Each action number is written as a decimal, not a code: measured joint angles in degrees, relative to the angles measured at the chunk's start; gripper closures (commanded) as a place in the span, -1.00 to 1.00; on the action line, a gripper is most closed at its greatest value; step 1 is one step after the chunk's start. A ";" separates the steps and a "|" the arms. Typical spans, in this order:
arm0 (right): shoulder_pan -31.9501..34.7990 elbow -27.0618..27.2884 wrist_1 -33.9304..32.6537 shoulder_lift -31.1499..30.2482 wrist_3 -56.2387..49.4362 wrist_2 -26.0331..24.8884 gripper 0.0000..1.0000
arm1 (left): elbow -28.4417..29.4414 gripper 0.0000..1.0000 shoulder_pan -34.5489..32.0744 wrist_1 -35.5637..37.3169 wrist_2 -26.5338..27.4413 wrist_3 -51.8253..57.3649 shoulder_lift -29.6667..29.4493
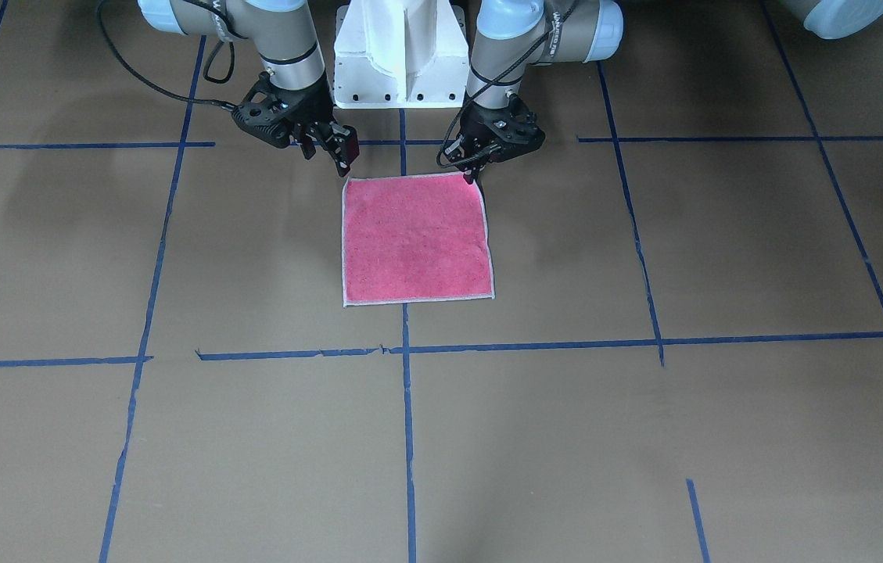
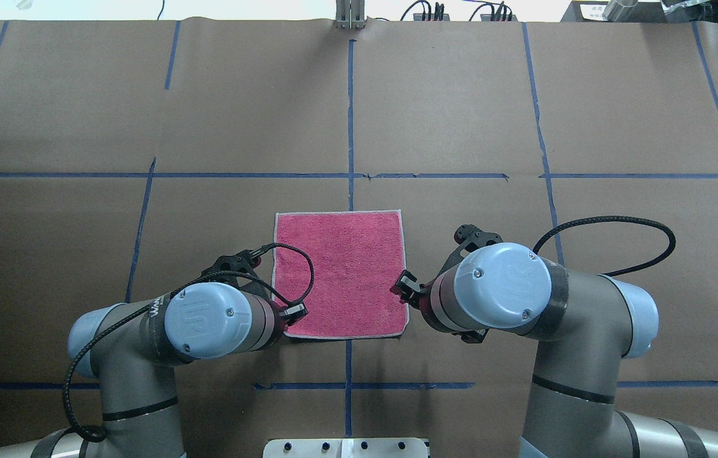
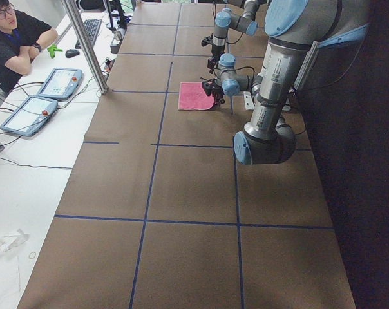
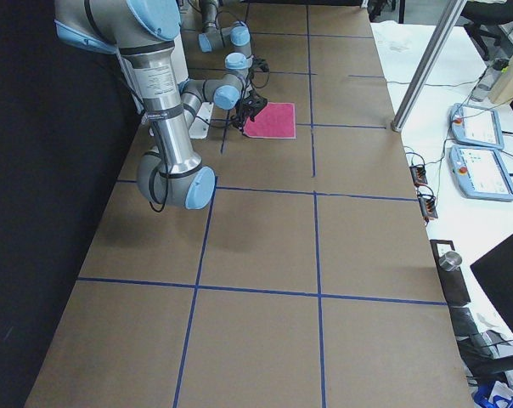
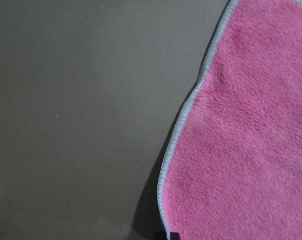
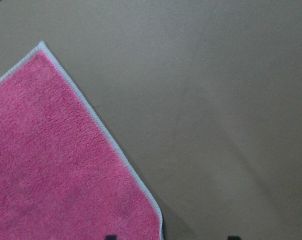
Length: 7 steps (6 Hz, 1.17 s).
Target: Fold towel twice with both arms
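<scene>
While the towel [image 1: 416, 238] lies flat and unfolded, pink face up, on the desk [image 1: 644, 438] just before the white base [image 1: 400, 55] and across the middle blue tape line [image 1: 408, 422], we see both arms bent low over its robot-side edge. The right gripper [image 1: 332, 152] sits by one corner of that edge with its fingers released (its wrist view shows two dark tips [image 6: 110, 237] set wide, the corner between them); the left gripper [image 1: 471, 172] reaches down to the other corner, at the pale hem; its fingers are clenched.
</scene>
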 measured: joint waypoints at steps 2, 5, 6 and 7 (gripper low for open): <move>-0.53 -5.40 0.06 3.70 4.27 -0.29 -0.12 | -0.17 1.00 -0.06 0.02 -0.05 0.01 0.07; -1.58 -8.32 0.21 4.56 5.05 -0.37 -0.01 | -0.29 1.00 -0.06 0.03 -0.09 0.01 0.10; -1.74 -8.94 0.24 4.56 4.95 -0.37 0.20 | -0.29 1.00 -0.06 0.03 -0.09 0.01 0.10; -1.93 -9.41 0.25 4.55 4.93 -0.40 0.77 | -0.29 1.00 -0.07 0.03 -0.09 0.01 0.10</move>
